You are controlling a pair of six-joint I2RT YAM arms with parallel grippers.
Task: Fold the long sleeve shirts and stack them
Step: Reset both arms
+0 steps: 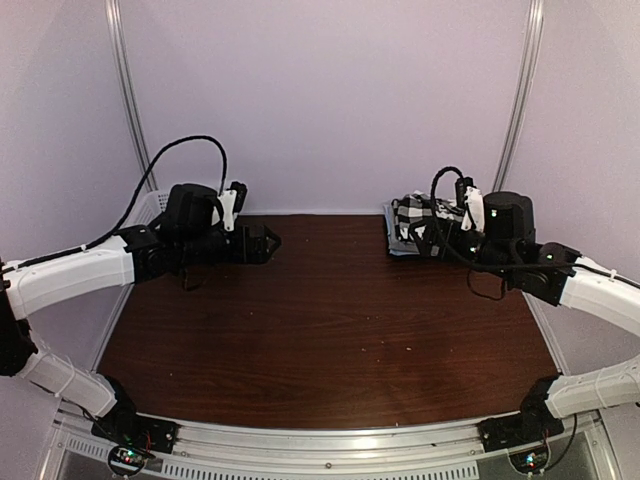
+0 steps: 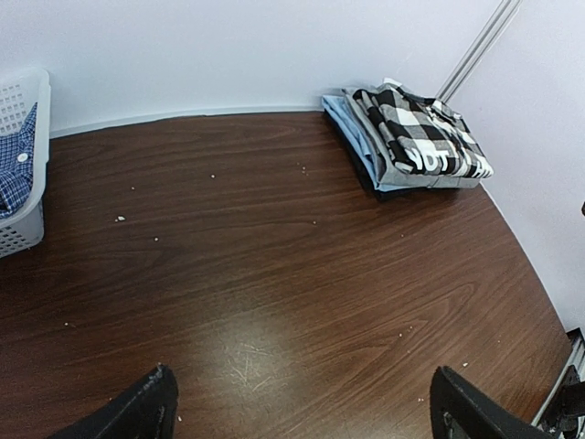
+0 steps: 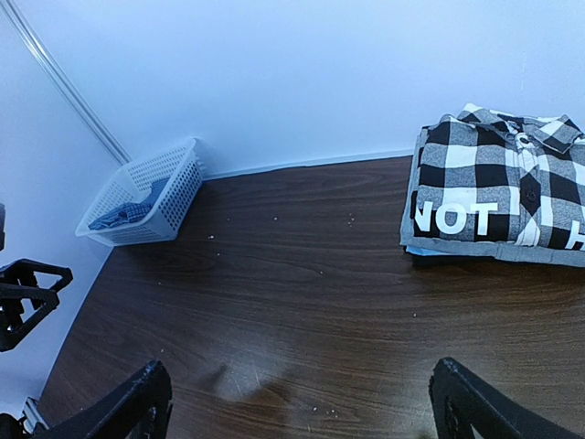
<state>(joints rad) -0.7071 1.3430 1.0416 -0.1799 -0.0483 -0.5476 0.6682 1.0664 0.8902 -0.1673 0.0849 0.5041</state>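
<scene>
Long sleeve shirts (image 2: 416,133) lie stacked far-right, well apart from both released jaws.

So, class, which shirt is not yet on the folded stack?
The blue checked shirt, lying in the white basket far left. The black-and-white checked shirt tops the folded pile far right.
</scene>
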